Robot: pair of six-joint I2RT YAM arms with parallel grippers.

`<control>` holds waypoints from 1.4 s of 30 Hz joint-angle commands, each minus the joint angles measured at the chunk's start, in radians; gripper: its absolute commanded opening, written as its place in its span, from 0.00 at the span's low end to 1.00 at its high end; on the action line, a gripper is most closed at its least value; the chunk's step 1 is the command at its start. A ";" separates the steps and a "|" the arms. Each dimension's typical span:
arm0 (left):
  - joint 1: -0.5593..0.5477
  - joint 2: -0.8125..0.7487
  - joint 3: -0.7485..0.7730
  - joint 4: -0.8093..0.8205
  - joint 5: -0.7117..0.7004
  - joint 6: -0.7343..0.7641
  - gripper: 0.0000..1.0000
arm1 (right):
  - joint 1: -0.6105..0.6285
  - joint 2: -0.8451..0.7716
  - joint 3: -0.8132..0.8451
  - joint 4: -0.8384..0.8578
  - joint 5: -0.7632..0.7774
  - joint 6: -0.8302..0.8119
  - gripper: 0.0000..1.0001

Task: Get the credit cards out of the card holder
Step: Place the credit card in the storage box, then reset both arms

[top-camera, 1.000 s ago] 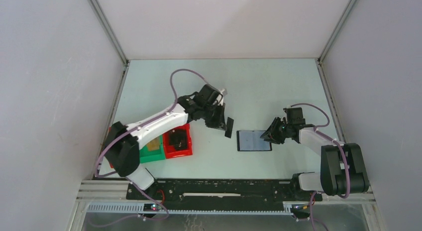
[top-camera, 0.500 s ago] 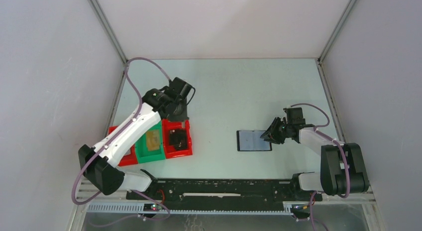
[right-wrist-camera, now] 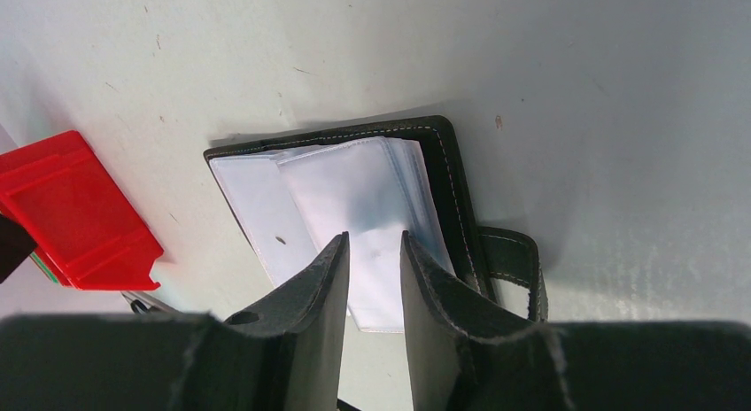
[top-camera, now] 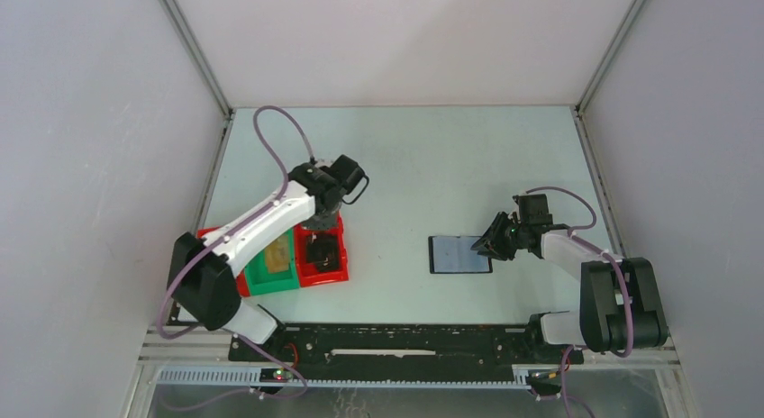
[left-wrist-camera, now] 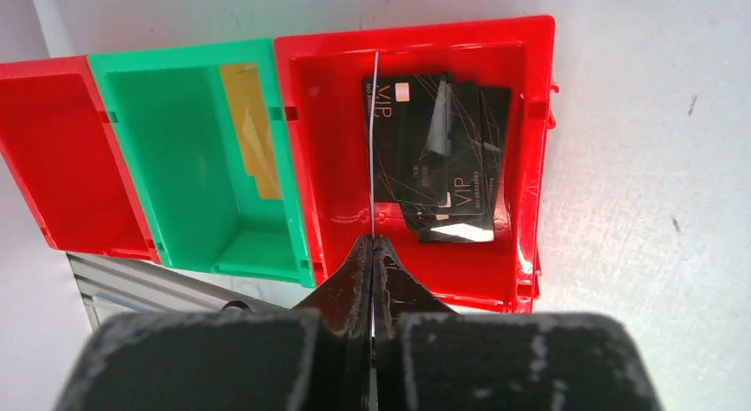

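Observation:
The black card holder (top-camera: 459, 254) lies open on the table, its clear sleeves (right-wrist-camera: 354, 189) facing up inside the black cover (right-wrist-camera: 447, 176). My right gripper (top-camera: 491, 247) is open with a narrow gap, its tips (right-wrist-camera: 374, 238) over the sleeves at the holder's right edge. My left gripper (left-wrist-camera: 374, 244) is shut on a thin card (left-wrist-camera: 375, 145) seen edge-on, above the red tray (left-wrist-camera: 416, 34). Several black credit cards (left-wrist-camera: 434, 154) lie in that tray. A tan card (left-wrist-camera: 248, 127) lies in the green tray (left-wrist-camera: 177, 61).
The three trays stand in a row at the front left: a red tray (top-camera: 324, 272), a green tray (top-camera: 275, 278) and a further red tray (left-wrist-camera: 53, 163). The enclosure walls and a metal rail (top-camera: 396, 346) bound the table.
My left arm has swung left from beside the holder, carrying the card, and now hangs over the red tray. The right arm and the holder have not moved.

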 commanded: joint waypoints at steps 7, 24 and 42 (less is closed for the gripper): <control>-0.044 0.123 -0.082 0.102 -0.079 -0.097 0.00 | 0.005 0.025 0.008 -0.034 0.061 -0.003 0.37; -0.045 0.168 -0.167 0.200 0.018 -0.094 0.10 | 0.010 0.026 0.011 -0.035 0.065 -0.004 0.37; -0.048 -0.142 -0.016 0.144 0.102 -0.023 0.49 | 0.019 0.022 0.013 -0.037 0.062 -0.010 0.37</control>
